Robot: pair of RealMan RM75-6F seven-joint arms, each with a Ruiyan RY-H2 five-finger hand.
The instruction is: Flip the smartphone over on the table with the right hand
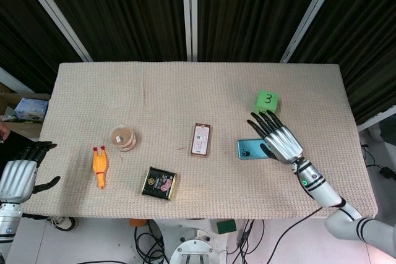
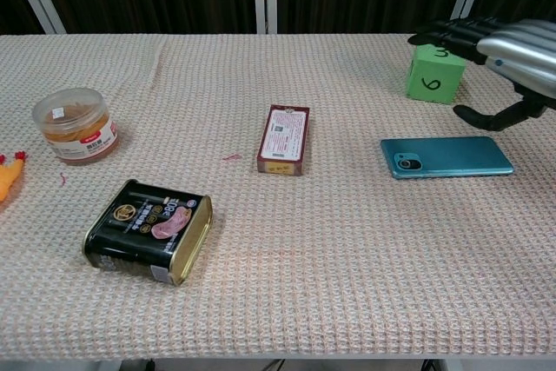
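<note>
The teal smartphone (image 1: 252, 149) (image 2: 445, 156) lies flat on the table, back side up with its camera lens toward the centre. My right hand (image 1: 279, 138) (image 2: 501, 45) hovers above the phone's right end with fingers spread, holding nothing. Off the table's front left edge my left hand (image 1: 18, 177) hangs with nothing in it, its fingers loosely bent; the chest view does not show it.
A green numbered cube (image 1: 266, 102) (image 2: 434, 73) stands just behind the phone. A red box (image 1: 200, 139) (image 2: 284, 139) lies at the centre. A black tin (image 1: 159, 183) (image 2: 149, 231), a round jar (image 1: 123, 138) (image 2: 75, 125) and a yellow chicken toy (image 1: 100, 166) lie to the left.
</note>
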